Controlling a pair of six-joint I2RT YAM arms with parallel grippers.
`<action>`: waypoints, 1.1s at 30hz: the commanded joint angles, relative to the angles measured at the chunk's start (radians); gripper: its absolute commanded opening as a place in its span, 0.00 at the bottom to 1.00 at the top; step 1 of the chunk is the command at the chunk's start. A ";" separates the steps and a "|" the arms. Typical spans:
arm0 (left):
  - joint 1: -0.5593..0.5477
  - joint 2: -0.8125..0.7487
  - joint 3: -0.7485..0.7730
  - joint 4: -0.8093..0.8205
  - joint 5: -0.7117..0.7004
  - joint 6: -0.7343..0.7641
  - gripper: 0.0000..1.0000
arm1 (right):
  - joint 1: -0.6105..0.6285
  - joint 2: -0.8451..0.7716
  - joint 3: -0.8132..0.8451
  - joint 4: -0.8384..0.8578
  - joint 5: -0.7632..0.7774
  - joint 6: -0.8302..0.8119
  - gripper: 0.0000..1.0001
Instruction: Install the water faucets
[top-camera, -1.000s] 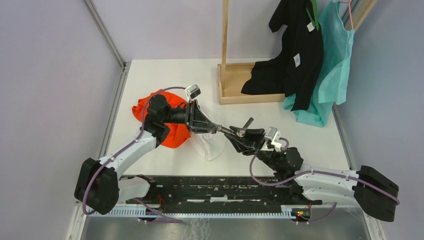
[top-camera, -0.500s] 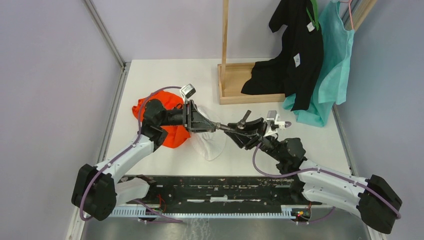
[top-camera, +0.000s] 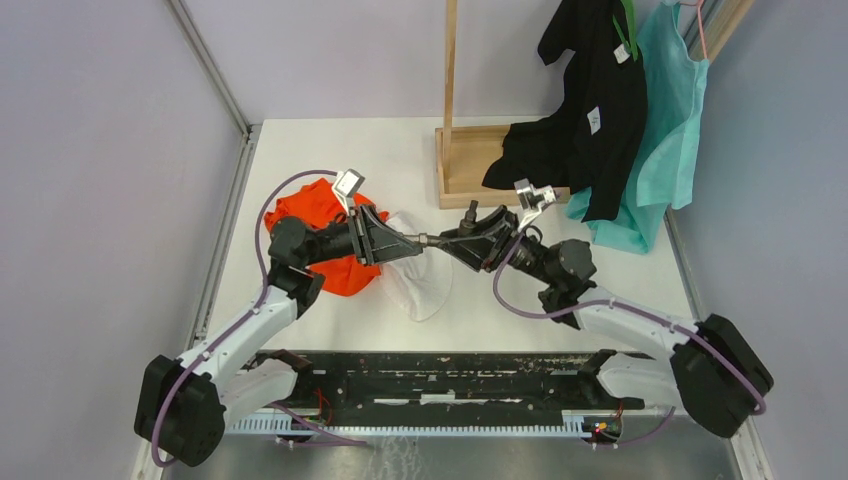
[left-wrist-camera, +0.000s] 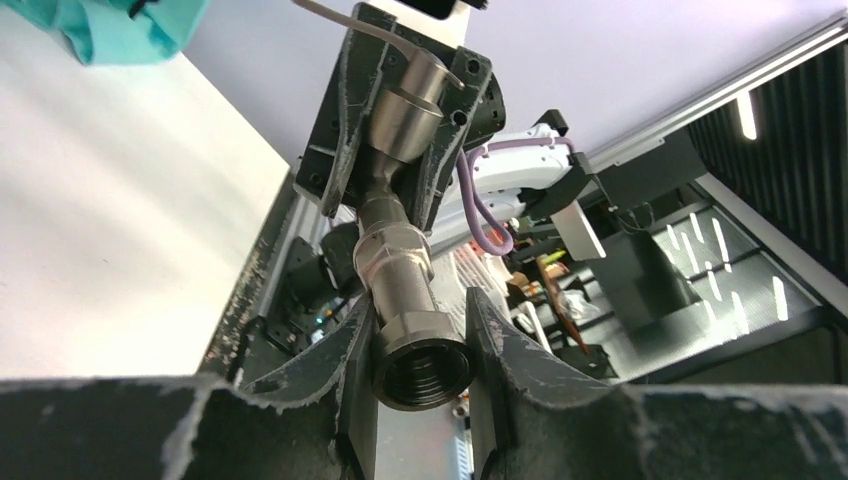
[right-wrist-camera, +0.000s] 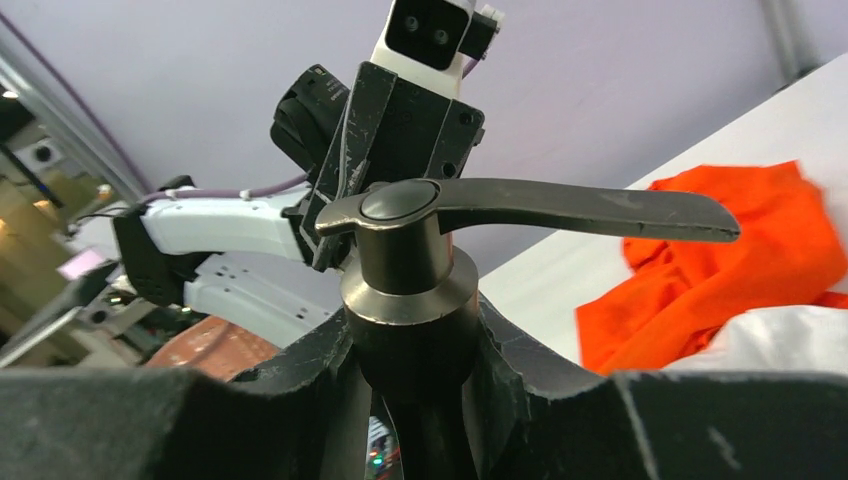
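Where the arms are bolted at the near edge, a black rail runs across from left to right. Beyond it, over the middle of the white counter, the two arms reach in toward each other and meet tip to tip. The water faucet is held between them, lying roughly left to right.

The left claw is narrowed onto the faucet's open threaded end, a finger pressed to either side of the collar. The right claw grips the round valve body at the other end. A flat lever handle caps that body and juts out sideways past the fingers. Between the two grips a hex fitting shows bare.

Under and just left of the left claw lie a crumpled orange cloth and a white cloth, touching each other. Farther back, right of centre, stands a wooden stand with an upright post. A black garment and a teal one hang at the far right, and the black hem drapes into the stand's base.
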 joint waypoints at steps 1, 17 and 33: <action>-0.075 0.007 -0.008 0.103 0.024 0.177 0.03 | 0.028 0.170 0.151 0.116 -0.222 0.326 0.00; -0.074 0.024 0.006 0.070 0.033 0.347 0.03 | 0.018 0.135 0.280 -0.238 -0.488 0.345 0.00; -0.087 0.073 -0.013 0.197 -0.083 0.470 0.03 | -0.003 0.039 0.374 -0.856 -0.453 0.335 0.00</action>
